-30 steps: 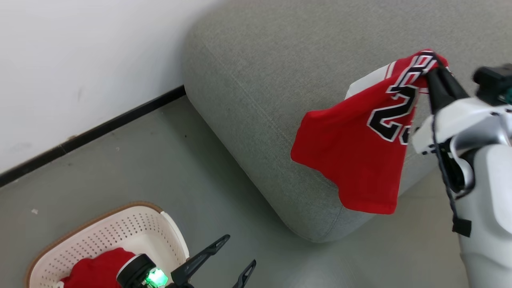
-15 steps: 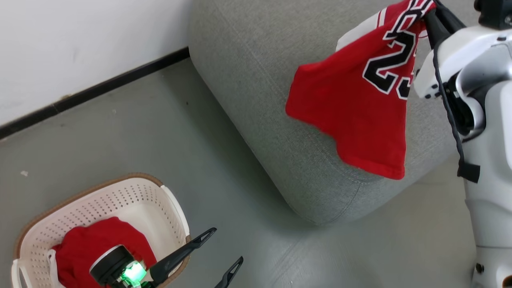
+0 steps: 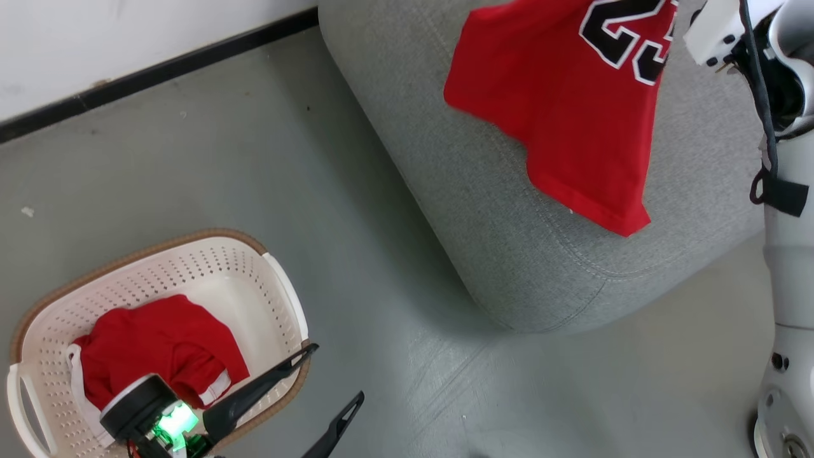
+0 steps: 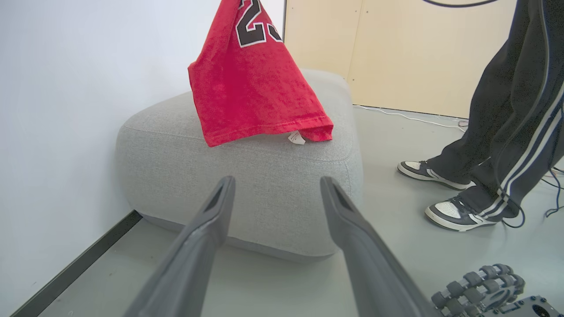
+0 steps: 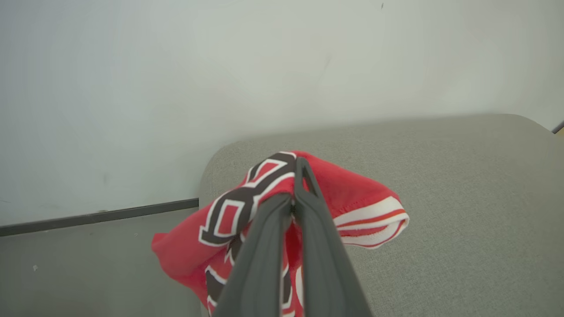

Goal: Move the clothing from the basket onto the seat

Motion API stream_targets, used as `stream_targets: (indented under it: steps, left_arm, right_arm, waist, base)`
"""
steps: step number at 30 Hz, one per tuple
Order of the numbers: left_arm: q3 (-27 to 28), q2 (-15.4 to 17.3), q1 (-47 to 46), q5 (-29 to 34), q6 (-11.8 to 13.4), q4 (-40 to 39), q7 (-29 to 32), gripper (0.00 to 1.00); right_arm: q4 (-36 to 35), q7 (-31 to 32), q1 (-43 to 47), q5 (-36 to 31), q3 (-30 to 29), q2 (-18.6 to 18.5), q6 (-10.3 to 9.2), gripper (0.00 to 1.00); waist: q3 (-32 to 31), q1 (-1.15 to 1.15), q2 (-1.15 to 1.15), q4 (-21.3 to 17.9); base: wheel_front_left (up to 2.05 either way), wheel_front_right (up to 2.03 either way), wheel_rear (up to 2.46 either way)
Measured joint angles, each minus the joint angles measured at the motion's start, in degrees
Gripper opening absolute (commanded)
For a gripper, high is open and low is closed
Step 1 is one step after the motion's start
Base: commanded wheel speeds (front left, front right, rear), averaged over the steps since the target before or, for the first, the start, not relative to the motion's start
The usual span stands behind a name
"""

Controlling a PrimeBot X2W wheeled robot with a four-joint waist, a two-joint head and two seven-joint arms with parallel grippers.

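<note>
A red jersey (image 3: 572, 108) with black, white-edged numbers hangs over the grey-green seat (image 3: 483, 210). Its lower hem lies near the seat's front corner. In the right wrist view my right gripper (image 5: 296, 176) is shut on a bunched fold of the jersey (image 5: 352, 193). From the left wrist view the jersey (image 4: 251, 88) drapes down to the seat (image 4: 246, 185). A second red garment (image 3: 152, 350) with white trim lies in the cream basket (image 3: 191, 267) on the floor. My left gripper (image 3: 336, 371) stands open and empty by the basket's right rim, its fingers (image 4: 211, 220) spread wide.
A person's legs in dark striped trousers and sneakers (image 4: 462, 207) stand on the floor beside the seat. A white wall with a black baseboard (image 3: 159, 70) runs behind the basket and the seat. Part of the robot's wheeled base (image 4: 484, 286) shows low down.
The head camera has tilted down, so the basket and its garment show more fully. Relative to the seat, the jersey has moved farther in from the front corner. Both grippers keep their states.
</note>
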Motion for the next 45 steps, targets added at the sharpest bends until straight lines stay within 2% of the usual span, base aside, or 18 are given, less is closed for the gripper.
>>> stream_targets:
  steps: [2,4,8,11,18,26,31,39,43,45]
  left_arm:
    - [1.1,0.1,-0.3,0.0,0.0,-2.6,0.0,1.0]
    - [1.9,0.3,-0.4,0.0,0.0,-3.8,0.0,1.0]
    - [2.9,1.7,-0.4,0.0,0.0,-4.7,0.0,1.0]
    - [3.3,2.4,-0.3,-0.2,0.0,-5.1,0.0,1.0]
    - [4.2,3.8,-0.1,-1.2,0.0,-6.0,0.0,1.0]
    - [4.8,5.4,0.0,-2.1,0.0,-6.8,0.0,1.0]
    - [5.6,6.3,0.0,-2.6,0.0,-7.2,0.0,1.0]
    - [5.8,7.1,-0.4,-3.1,0.0,-7.6,0.0,1.0]
    - [5.8,7.3,-0.8,-3.5,0.0,-7.9,0.0,1.0]
    - [6.0,7.2,-1.2,-3.8,0.0,-7.9,0.0,1.0]
  right_arm:
    - [0.1,1.1,-1.2,0.7,-2.0,0.5,0.01,0.0]
    - [-1.0,0.6,-2.7,-0.3,-7.1,0.2,0.01,0.0]
    - [-5.9,-4.1,-7.8,-6.9,-19.1,-4.9,0.0,0.0]
    - [-8.7,-7.0,-9.2,-12.0,-25.0,-6.9,-0.03,0.0]
    - [-8.4,-7.4,-7.5,-16.3,-33.5,-1.3,0.0,0.0]
    - [-6.6,-7.8,-5.4,-17.5,-37.1,1.5,0.0,0.0]
    - [-7.1,-9.8,-5.8,-18.9,-39.0,1.6,0.0,0.0]
    - [-14.0,-17.1,-13.2,-21.1,-43.4,1.2,0.0,0.0]
    - [-11.7,-16.9,-12.3,-23.5,-44.8,1.4,0.0,0.0]
    - [-9.2,-14.8,-11.6,-23.7,-46.3,1.5,0.0,0.0]
  waist:
    - [1.3,0.0,0.0,0.5]
    - [2.2,0.0,0.0,0.8]
    - [3.8,0.0,0.0,1.3]
    - [5.1,0.0,0.0,1.7]
    - [7.8,0.0,0.0,2.8]
    - [9.9,0.0,0.0,4.2]
    - [11.2,0.0,0.0,5.2]
    - [12.9,0.0,0.0,6.5]
    - [13.6,0.0,0.0,7.0]
    - [13.9,0.0,0.0,7.2]
  base:
    - [0.0,0.0,0.0]
    - [0.0,0.0,0.0]
    - [0.0,0.0,0.0]
    - [0.0,0.0,0.0]
    - [0.0,0.0,0.0]
    - [0.0,0.0,0.0]
    - [0.0,0.0,0.0]
    - [0.0,0.0,0.0]
    - [0.0,0.0,0.0]
    - [0.0,0.0,0.0]
